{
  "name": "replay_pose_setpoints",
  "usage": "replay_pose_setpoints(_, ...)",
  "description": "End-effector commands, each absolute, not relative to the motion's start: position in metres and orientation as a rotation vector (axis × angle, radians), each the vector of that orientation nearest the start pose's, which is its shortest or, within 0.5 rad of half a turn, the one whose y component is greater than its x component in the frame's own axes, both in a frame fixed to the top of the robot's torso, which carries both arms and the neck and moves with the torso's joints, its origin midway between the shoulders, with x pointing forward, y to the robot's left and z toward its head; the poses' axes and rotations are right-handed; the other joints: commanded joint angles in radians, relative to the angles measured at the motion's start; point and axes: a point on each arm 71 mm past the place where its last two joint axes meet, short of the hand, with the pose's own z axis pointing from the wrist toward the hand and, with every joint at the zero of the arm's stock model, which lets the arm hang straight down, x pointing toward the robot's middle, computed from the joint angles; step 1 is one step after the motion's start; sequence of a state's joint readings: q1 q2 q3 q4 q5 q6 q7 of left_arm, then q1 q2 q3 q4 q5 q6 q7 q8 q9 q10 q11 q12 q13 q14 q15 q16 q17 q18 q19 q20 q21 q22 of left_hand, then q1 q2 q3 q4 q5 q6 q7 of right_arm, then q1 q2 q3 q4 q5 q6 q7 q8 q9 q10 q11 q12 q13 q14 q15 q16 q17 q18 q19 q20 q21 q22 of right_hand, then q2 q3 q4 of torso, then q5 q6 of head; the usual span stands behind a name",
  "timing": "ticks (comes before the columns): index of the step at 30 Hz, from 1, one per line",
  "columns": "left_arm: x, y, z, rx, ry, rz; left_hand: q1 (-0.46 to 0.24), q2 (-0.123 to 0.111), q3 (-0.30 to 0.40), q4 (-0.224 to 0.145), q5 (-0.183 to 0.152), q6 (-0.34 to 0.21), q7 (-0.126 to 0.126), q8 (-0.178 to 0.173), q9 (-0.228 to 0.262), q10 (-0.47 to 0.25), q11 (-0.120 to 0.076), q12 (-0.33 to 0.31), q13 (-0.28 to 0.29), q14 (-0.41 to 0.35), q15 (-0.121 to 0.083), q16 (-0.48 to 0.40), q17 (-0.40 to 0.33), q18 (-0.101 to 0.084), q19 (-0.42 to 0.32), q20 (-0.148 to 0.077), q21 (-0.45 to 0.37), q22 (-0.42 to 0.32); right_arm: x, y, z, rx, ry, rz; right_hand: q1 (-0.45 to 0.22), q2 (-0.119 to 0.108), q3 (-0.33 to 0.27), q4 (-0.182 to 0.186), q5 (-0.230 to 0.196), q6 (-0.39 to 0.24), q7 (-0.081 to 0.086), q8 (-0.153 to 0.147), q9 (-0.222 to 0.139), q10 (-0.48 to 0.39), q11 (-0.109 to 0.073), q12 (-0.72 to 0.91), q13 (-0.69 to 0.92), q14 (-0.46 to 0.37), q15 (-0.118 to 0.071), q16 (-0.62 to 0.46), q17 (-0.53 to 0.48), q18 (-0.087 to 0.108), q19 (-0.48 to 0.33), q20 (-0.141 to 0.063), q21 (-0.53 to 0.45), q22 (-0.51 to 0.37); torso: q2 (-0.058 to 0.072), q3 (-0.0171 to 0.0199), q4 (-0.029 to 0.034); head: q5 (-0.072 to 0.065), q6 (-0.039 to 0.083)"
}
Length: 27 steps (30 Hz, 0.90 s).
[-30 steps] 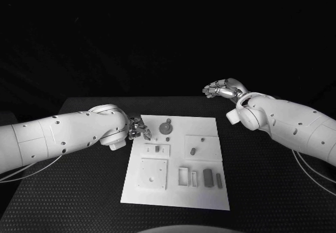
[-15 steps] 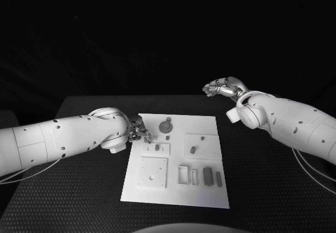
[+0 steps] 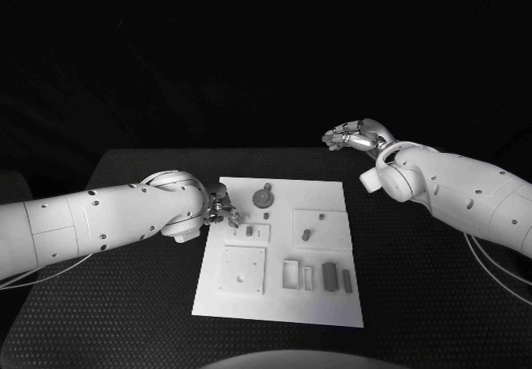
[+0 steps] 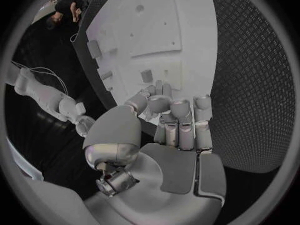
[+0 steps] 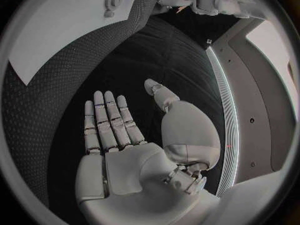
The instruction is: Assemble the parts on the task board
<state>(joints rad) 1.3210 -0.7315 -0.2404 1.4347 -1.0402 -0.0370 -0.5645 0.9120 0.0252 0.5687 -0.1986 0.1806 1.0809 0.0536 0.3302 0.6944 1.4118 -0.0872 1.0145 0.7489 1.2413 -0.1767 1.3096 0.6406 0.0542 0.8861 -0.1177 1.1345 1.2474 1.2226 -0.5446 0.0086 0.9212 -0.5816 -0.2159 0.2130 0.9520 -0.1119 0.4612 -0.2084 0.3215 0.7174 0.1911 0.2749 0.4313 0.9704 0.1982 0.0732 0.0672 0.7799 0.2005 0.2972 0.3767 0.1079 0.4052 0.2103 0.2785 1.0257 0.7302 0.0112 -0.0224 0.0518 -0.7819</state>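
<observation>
Nearest you on the task board (image 3: 277, 307) is a pair of empty open boxes with a couple of dark parts (image 3: 329, 277) to the right of them, with a square plate (image 3: 243, 270) just left of those. Further up the board your left hand (image 3: 220, 210) sits over its left edge, fingers curled in close together; I can't tell if it's pinching anything. A round gear (image 3: 261, 200) sits near the board's far edge. Your right hand (image 3: 355, 138) hovers beyond the board's far right corner, fingers spread, holding nothing.
</observation>
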Motion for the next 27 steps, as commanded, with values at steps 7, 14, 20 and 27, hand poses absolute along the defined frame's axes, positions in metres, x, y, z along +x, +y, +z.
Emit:
replay_pose_setpoints(7, 0.488, 0.201, -0.244, -0.193, 2.271, -0.257, -0.002, 0.009, -0.001, 0.010, 0.002, 0.064, -0.035, 0.008, 0.045, 0.001, -0.005, 0.004, -0.003, 0.000, -0.003, 0.006, -0.002, 0.006, -0.007, -0.143, 0.007, -0.003, 0.588, -0.227, -0.188, 0.646, 1.581, 1.073, -0.008, -0.003, -0.001, 0.002, 0.006, -0.007, 0.028, 0.004, -0.001, 0.006, -0.002, -0.003, 0.001, -0.005, 0.000, -0.003, -0.002, -0.008, -0.007, -0.003, -0.007, 0.002, 0.000, 0.0000, 0.0008, 0.000, -0.005)
replay_pose_setpoints(14, 0.488, 0.201, -0.245, -0.170, 2.268, -0.237, -0.005, 0.010, -0.001, 0.011, 0.003, 0.064, -0.035, 0.008, 0.047, 0.001, -0.005, 0.005, -0.005, 0.000, -0.003, 0.007, -0.003, 0.006, -0.007, -0.144, 0.008, -0.004, 0.588, -0.226, -0.188, 0.644, 1.582, 1.075, -0.008, -0.003, -0.002, 0.002, 0.007, -0.007, 0.028, 0.004, -0.002, 0.006, -0.002, -0.004, 0.001, -0.005, 0.000, -0.003, -0.002, -0.008, -0.007, -0.003, -0.007, 0.002, 0.000, 0.0001, -0.0010, 0.001, -0.009)
replay_pose_setpoints(20, 0.486, 0.200, -0.249, -0.168, 2.278, -0.237, -0.006, 0.011, -0.001, 0.012, 0.003, 0.065, -0.036, 0.009, 0.047, 0.001, -0.006, 0.006, -0.006, 0.000, -0.003, 0.008, -0.003, 0.007, -0.008, -0.144, 0.009, -0.004, 0.588, -0.226, -0.188, 0.644, 1.582, 1.076, -0.008, -0.003, -0.002, 0.002, 0.007, -0.007, 0.028, 0.004, -0.002, 0.006, -0.002, -0.004, 0.001, -0.006, 0.000, -0.003, -0.002, -0.009, -0.007, -0.003, -0.008, 0.003, 0.000, -0.0005, 0.0001, -0.002, -0.012)
replay_pose_setpoints(27, 0.485, 0.201, -0.251, -0.168, 2.284, -0.236, -0.006, 0.011, -0.001, 0.012, 0.003, 0.065, -0.036, 0.009, 0.048, 0.001, -0.006, 0.006, -0.007, 0.000, -0.003, 0.009, -0.004, 0.007, -0.008, -0.144, 0.010, -0.004, 0.588, -0.226, -0.188, 0.644, 1.582, 1.076, -0.009, -0.003, -0.002, 0.002, 0.008, -0.007, 0.028, 0.004, -0.002, 0.006, -0.002, -0.004, 0.001, -0.006, 0.000, -0.003, -0.002, -0.009, -0.007, -0.003, -0.008, 0.004, 0.000, -0.0006, -0.0001, -0.006, -0.014)
